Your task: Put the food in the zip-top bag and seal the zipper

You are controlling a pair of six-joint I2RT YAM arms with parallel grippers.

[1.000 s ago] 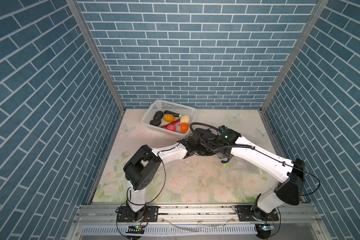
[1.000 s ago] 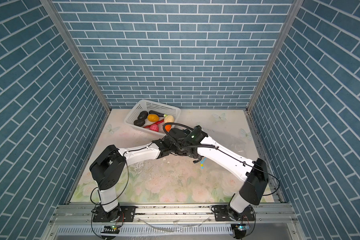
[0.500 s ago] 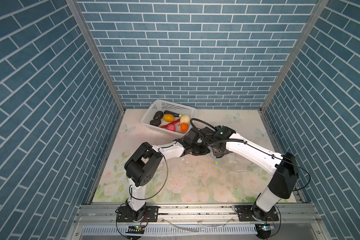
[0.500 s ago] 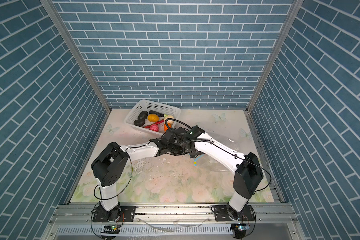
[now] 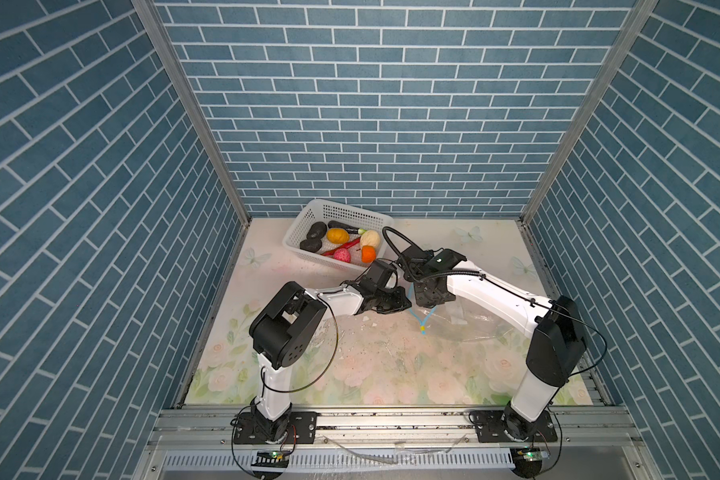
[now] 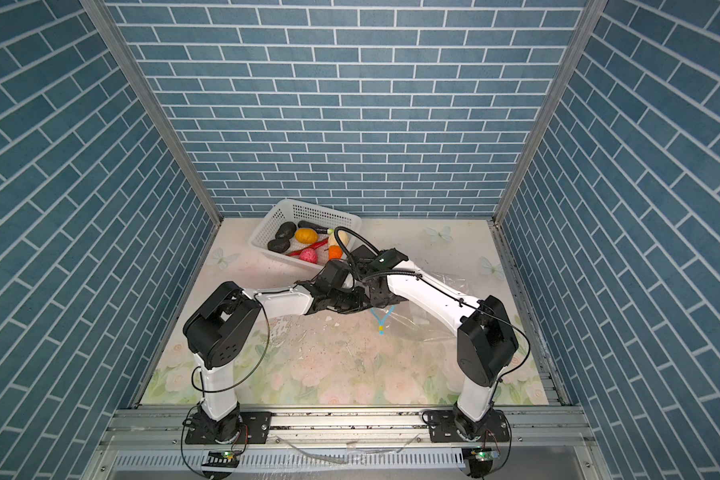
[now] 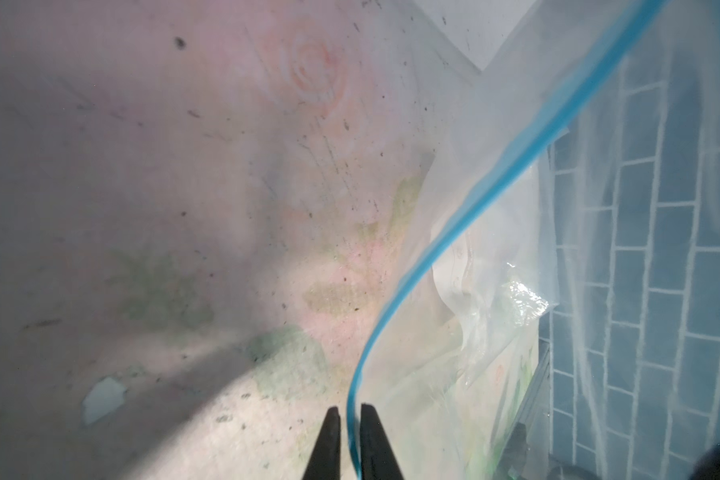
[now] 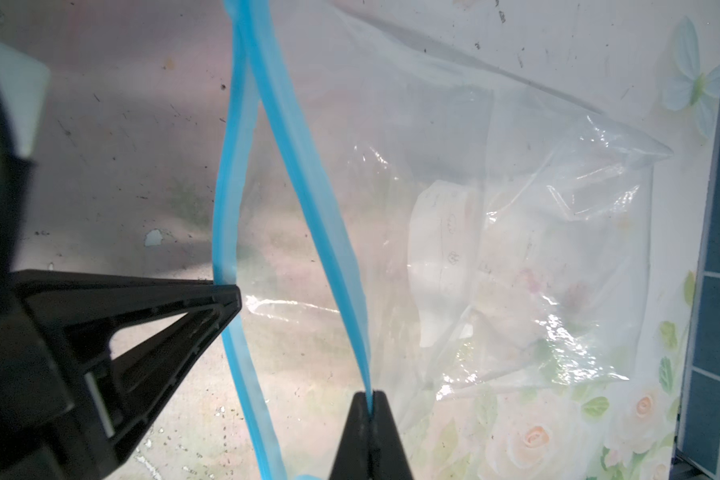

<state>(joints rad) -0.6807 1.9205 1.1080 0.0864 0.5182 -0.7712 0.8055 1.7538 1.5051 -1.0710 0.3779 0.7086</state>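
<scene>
Right wrist view: large clear plastic bag (image 8: 537, 187).
Right gripper (image 8: 370, 400) clenched on thin light-blue zipper strip (image 8: 312, 208); left gripper (image 7: 349, 413) (just left) slightly parted.

A: What's printed on the counter (image 5: 375, 374)?
B: A cream ground with pale pink roses, green leaves and light blue butterflies, and dark specks all over.
A: And the walls (image 5: 375, 124)?
B: Blue-grey brick pattern, white joints.
A: The basket (image 5: 300, 224)?
B: White, perforated. The food (image 5: 338, 235) inside is black, yellow-orange, orange, pink and cream-white, plus a red chili (image 5: 352, 243).
A: The zip-top bag (image 8: 516, 208)?
B: Clear, with a white label patch (image 8: 441, 257). Its zipper (image 8: 308, 187) is light blue, the slider (image 5: 422, 330) yellow. The fingers (image 8: 350, 436) are black.
</scene>
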